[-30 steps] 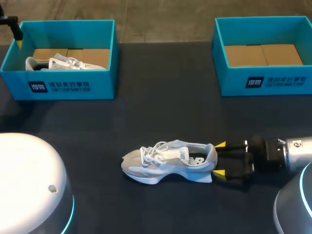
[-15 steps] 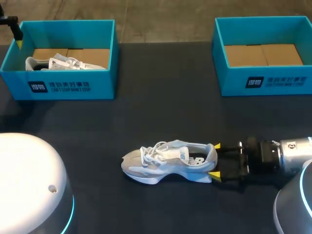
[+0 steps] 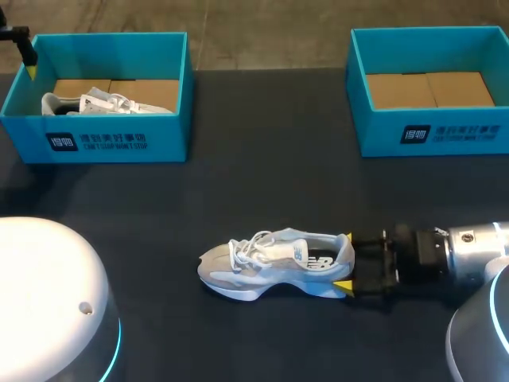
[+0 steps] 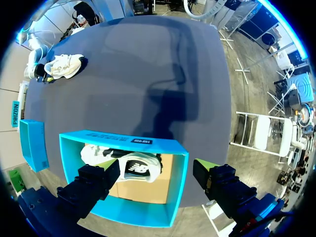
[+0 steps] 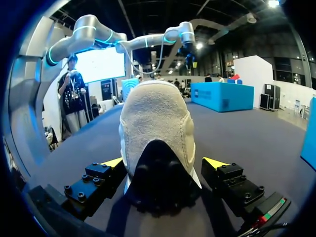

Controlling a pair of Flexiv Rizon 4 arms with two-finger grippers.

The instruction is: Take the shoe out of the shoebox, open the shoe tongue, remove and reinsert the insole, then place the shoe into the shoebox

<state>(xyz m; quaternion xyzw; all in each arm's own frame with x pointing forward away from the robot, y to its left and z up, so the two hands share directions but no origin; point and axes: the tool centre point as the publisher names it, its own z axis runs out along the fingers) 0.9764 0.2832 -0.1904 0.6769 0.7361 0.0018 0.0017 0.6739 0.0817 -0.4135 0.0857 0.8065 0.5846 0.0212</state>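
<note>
A grey and white shoe (image 3: 274, 263) lies on its sole on the dark table, toe to the left. My right gripper (image 3: 346, 263) is open, and the heel sits between its yellow tips. In the right wrist view the heel (image 5: 157, 128) stands between the fingers of the right gripper (image 5: 163, 163), with a gap on one side. My left gripper (image 4: 153, 170) hangs open high over the left blue shoebox (image 4: 118, 140). A second shoe (image 4: 131, 165) lies in that box. The left gripper (image 3: 29, 62) hovers at the left shoebox's (image 3: 119, 139) far left corner.
A second blue shoebox (image 3: 445, 131) stands at the back right, showing only its cardboard floor. Dark table stretches between the two boxes and the shoe. White arm bases sit at the near left (image 3: 48, 302) and near right (image 3: 481, 342).
My right gripper has slid left along the table until its open fingers straddle the shoe's heel. The shoe and the left arm have not moved.
</note>
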